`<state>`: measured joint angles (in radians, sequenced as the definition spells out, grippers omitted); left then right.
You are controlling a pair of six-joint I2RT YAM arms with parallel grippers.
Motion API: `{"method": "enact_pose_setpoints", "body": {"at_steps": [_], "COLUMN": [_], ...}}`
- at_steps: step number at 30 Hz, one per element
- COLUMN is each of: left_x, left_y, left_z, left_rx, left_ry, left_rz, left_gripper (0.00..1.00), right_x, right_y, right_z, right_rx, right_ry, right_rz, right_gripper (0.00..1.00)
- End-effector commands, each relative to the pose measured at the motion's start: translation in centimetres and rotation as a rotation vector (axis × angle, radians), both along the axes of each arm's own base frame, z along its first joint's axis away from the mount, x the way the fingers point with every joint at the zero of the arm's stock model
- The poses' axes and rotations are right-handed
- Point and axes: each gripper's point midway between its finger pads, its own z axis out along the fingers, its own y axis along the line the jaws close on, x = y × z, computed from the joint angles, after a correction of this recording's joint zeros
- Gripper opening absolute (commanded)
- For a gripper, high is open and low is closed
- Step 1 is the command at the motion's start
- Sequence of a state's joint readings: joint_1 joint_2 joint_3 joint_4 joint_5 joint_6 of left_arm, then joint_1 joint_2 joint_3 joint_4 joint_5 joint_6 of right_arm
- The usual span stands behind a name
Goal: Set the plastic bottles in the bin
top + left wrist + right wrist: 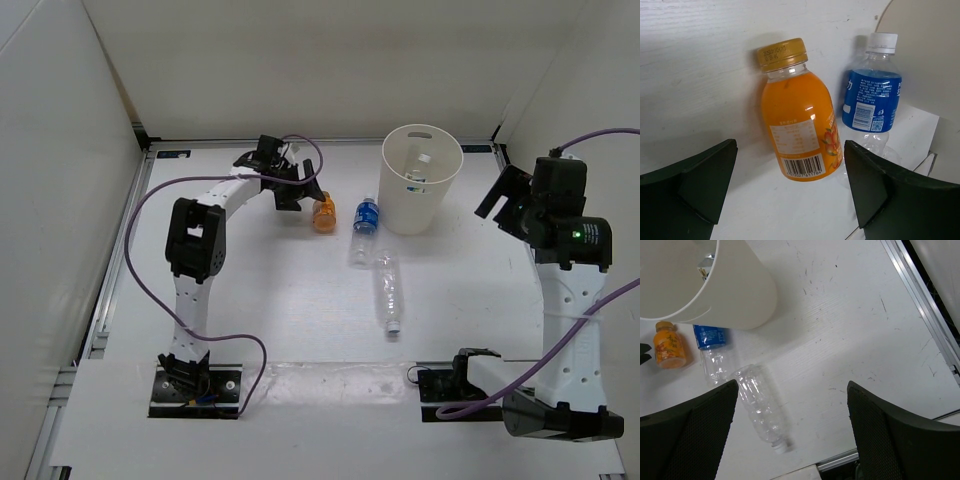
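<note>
The short orange bottle [325,215] lies on the table, with my left gripper [300,196] open and empty just to its left. In the left wrist view the orange bottle [799,120] lies just ahead of the open gripper [790,200], untouched. A blue-labelled bottle [365,228] lies beside it and also shows in the left wrist view [872,100]. A label-less clear bottle [388,292] lies nearer the front. The white bin [405,210] stands at the back right with one clear bottle [417,172] inside. My right gripper [503,197] is open, empty and raised right of the bin.
The right wrist view shows the bin's wall [740,295], the label-less bottle [760,407], the blue-labelled bottle [712,352] and the orange one [669,346]. Aluminium rails [110,290] edge the table, white walls surround it. Purple cables [140,240] trail from both arms.
</note>
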<state>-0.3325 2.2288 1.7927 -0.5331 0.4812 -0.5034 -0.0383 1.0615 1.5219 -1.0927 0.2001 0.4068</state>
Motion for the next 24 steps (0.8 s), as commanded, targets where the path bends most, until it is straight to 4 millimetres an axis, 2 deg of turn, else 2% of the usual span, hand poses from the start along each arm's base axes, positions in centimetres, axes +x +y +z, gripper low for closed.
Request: {"method": "enact_pose_setpoints", "body": {"at_steps": [1, 7, 17, 24], "left_x": [-0.3, -1.5, -2.5, -1.7], "left_y": [-0.3, -0.6, -3.7, -4.1], "left_z": [1.3, 0.1, 0.1, -0.8], "left_rx": [0.027, 0.045, 0.03, 0.021], "left_ry": [-0.02, 0.006, -0.004, 0.02], "left_rz": [-0.036, -0.066, -0.14, -0.132], "left_gripper": [0.99, 0.99, 0.99, 0.99], "right_x": [-0.2, 0.0, 0.5, 0.2], "right_y": [-0.2, -0.4, -0.3, -0.4], "right_z": [0.1, -0.7, -1.0, -1.0], "right_rx": [-0.027, -0.051, -0.053, -0.067], "right_ry": [-0.007, 0.018, 0.029, 0.04], "right_rz": [0.011, 0.005, 0.01, 0.009], "right_gripper": [0.9, 0.9, 0.9, 0.9]}}
